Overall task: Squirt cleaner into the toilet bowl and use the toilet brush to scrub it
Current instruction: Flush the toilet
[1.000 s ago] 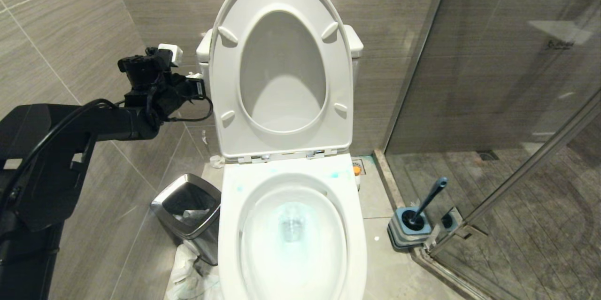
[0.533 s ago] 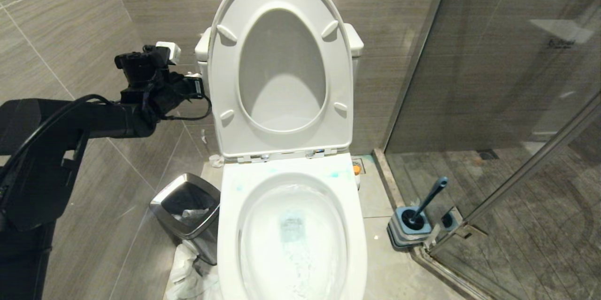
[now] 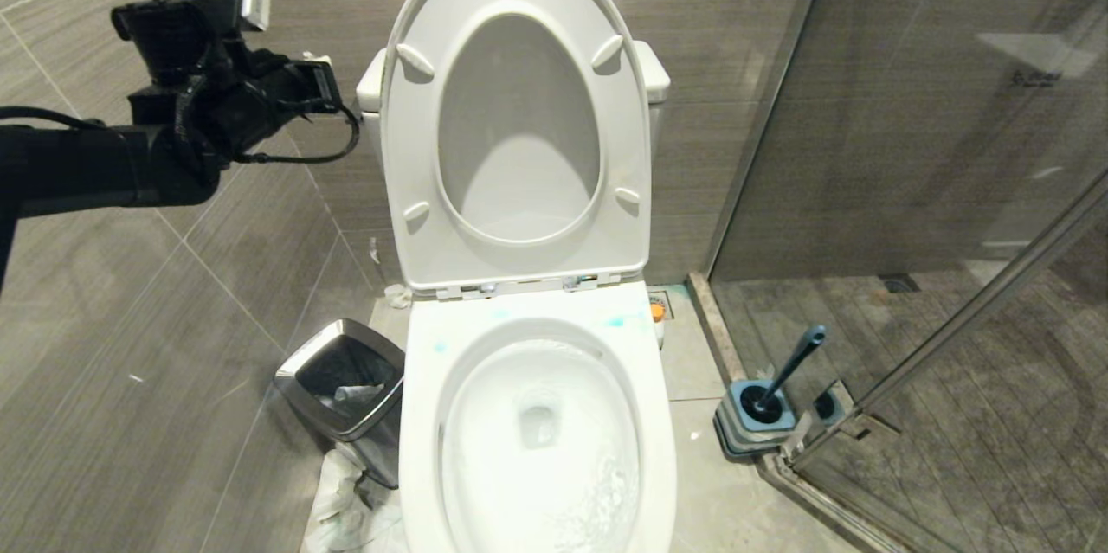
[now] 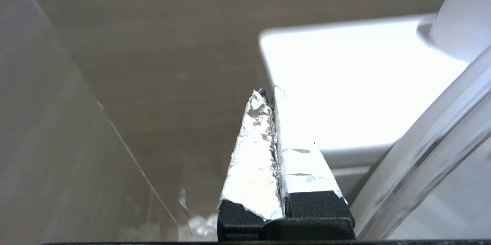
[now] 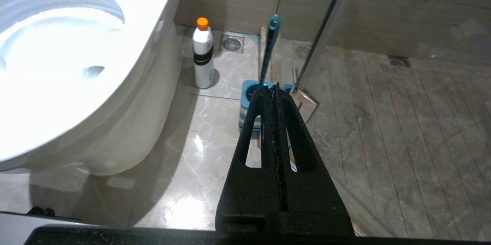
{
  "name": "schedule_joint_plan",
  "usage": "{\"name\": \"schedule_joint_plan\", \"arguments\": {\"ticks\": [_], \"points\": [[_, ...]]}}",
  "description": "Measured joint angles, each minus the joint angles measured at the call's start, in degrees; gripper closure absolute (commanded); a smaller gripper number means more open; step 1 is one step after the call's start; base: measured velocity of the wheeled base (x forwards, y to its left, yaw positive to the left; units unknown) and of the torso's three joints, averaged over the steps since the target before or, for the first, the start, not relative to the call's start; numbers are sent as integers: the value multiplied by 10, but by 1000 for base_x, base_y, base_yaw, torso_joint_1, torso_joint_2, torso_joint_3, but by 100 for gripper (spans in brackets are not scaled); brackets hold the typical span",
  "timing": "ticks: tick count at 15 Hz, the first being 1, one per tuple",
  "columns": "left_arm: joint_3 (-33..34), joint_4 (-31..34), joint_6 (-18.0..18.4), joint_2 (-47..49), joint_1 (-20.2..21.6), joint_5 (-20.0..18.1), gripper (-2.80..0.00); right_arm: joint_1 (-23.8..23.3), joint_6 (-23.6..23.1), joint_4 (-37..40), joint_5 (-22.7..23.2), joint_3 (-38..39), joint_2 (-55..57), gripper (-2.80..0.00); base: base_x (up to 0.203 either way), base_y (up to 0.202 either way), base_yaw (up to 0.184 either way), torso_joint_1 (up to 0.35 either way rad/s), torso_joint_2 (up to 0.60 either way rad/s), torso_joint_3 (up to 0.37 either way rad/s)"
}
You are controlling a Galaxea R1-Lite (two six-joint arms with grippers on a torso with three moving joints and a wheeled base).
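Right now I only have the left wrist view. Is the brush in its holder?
Observer: Yes, the brush stands in its holder, right of the bowl.
Operator: Is the right claw holding anything?
Observer: No, the right claw is shut and empty, pointing toward the holder.
Operator: Any bottle nearby?
Observer: A white bottle with an orange cap stands upright beside the bowl.

The head view looks steeply down over the toilet bowl (image 3: 537, 432) from close above. The left wrist view faces the tank (image 4: 345, 84) at close range. The right wrist view, looking down from above the bowl's rim, shares the bowl (image 5: 76, 64) and toilet brush (image 5: 268, 49) (image 3: 792, 367) with the head view.
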Motion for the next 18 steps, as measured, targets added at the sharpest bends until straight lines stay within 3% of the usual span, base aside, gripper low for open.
{"name": "schedule_joint_plan", "arguments": {"ticks": [4,7,9,13,15,18], "points": [[3,1,-7,-67,13,-5,0,0,0,0,0,0,0,0,0,0,0,0,0,0],[19,3,-41,-101,27,-30,0,0,0,0,0,0,0,0,0,0,0,0,0,0],[21,4,-62,-109,41,-77,0,0,0,0,0,0,0,0,0,0,0,0,0,0],[4,-6,-132,-95,56,-224,0,0,0,0,0,0,0,0,0,0,0,0,0,0],[-31,-12,-137,-69,57,-247,0,0,0,0,0,0,0,0,0,0,0,0,0,0],[-51,-30,-100,-25,56,-248,0,0,0,0,0,0,0,0,0,0,0,0,0,0]]}}
